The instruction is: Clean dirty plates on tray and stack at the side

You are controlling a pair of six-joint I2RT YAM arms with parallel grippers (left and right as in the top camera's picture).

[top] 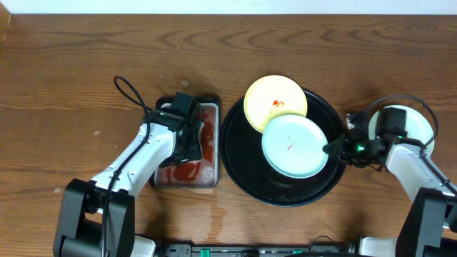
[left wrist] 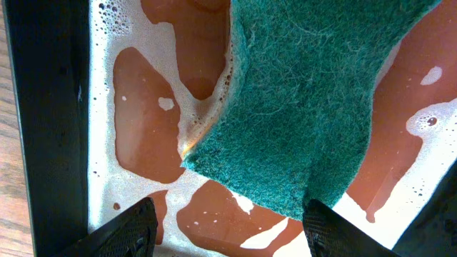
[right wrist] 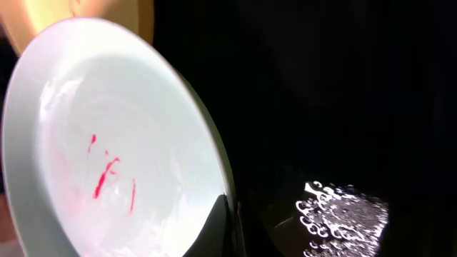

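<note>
Left tool (top: 193, 143), three plates (top: 275, 101) (top: 294, 146) (top: 421, 127), one tray (top: 239, 153)

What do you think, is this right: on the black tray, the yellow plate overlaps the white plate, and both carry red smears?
No. The overhead view shows the white plate overlapping the yellow plate, not the reverse. Both do carry red smears on the black tray.

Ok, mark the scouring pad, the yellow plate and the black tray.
scouring pad (left wrist: 307, 100), left wrist view, middle of green face.
yellow plate (top: 270, 93), overhead view, face above the smear.
black tray (top: 239, 158), overhead view, bare left floor.
</note>
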